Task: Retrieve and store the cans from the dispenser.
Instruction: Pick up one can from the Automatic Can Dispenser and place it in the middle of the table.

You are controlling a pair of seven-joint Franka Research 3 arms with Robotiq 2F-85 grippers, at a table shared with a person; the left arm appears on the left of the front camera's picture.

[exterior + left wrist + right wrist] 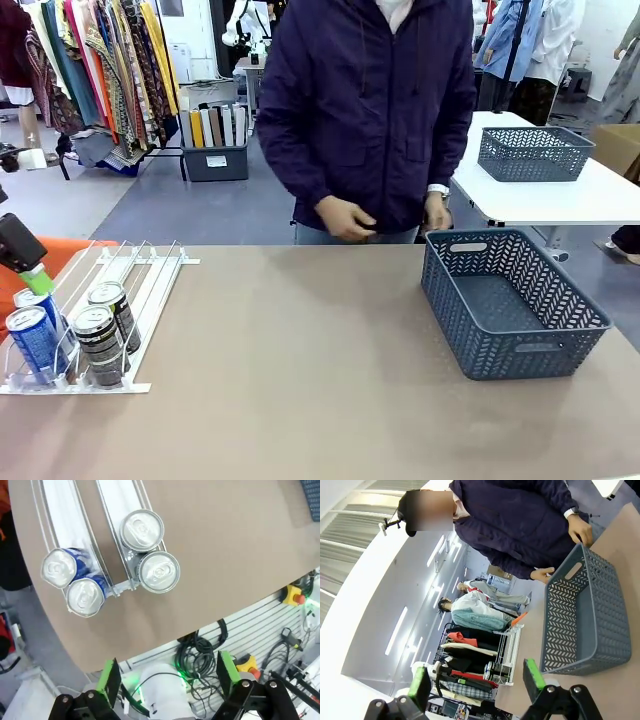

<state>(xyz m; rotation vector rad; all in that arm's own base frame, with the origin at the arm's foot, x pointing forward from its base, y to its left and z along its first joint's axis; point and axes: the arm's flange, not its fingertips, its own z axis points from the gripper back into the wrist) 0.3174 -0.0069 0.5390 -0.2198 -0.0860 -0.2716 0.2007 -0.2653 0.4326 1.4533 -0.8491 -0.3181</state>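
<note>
Hanging above the cans (142, 530), the left claw (168, 676) is wide open and holds nothing. The dispenser (75, 388) sits at 8 o'clock on the table (300, 380). Two blue cans (32, 345) stand in its left lane, and two black cans (100, 350) stand in the next lane, all at the low front end. The right claw (477, 677) is wide open too, with nothing in it. The grey basket (520, 350) sits at 3 o'clock. A person (365, 110) in a dark jacket stands at 12 o'clock, hands (345, 218) near the table's far edge.
</note>
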